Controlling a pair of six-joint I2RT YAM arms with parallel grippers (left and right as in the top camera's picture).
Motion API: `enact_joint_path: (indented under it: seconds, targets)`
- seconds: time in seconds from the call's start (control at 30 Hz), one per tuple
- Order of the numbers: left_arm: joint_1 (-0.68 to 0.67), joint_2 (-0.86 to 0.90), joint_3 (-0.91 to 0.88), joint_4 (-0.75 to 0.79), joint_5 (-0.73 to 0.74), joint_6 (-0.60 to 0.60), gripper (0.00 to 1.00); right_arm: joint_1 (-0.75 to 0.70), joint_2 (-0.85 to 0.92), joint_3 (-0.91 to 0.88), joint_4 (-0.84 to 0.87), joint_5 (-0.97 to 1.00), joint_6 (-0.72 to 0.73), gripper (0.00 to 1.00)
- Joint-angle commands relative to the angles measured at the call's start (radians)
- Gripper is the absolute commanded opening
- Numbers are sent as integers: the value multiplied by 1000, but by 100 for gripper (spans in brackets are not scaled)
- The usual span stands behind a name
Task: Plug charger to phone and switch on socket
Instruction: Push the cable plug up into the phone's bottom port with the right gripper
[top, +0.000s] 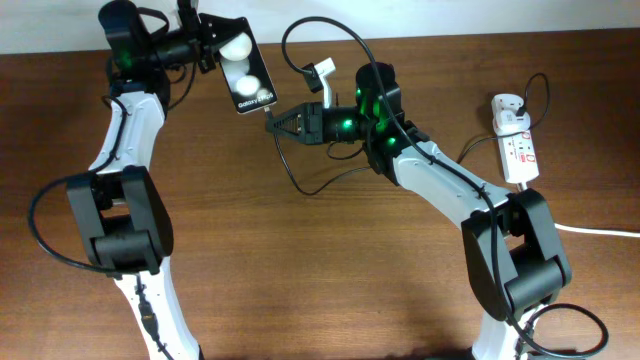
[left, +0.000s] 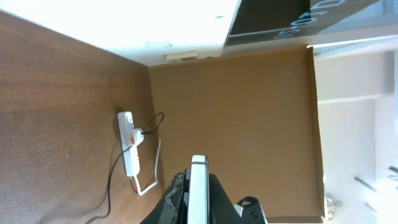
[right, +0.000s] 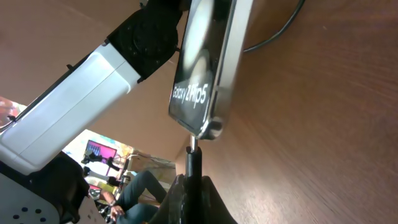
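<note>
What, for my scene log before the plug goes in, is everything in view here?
phone: one, glossy black, held up off the table at upper left
charger: one, thin black cable, plug tip right at the phone's lower end, white adapter in the socket
socket: one, white strip with red marks, at the table's right edge
table: one, brown wood, under everything
board: one, brown, upright beyond the table
left gripper: one, black, clamped on the phone
right gripper: one, black, clamped on the charger plug
</note>
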Motion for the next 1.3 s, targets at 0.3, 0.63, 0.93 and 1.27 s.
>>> enact_joint_path:
  seconds: [0.3, 0.63, 0.93, 1.27]
  targets:
    - [-23, -3, 12, 40, -20, -40, 0, -8, -20, 9, 3, 0, -8, 4]
    - [-3, -3, 12, 40, -64, -40, 0, -8, 36, 0, 140, -125, 4, 4]
    - [-3, -3, 12, 41, -34, -58, 0, -10, 69, 0, 182, -98, 42, 4]
    - [-3, -3, 12, 69, -4, -63, 0, -34, 69, 0, 217, -97, 73, 4]
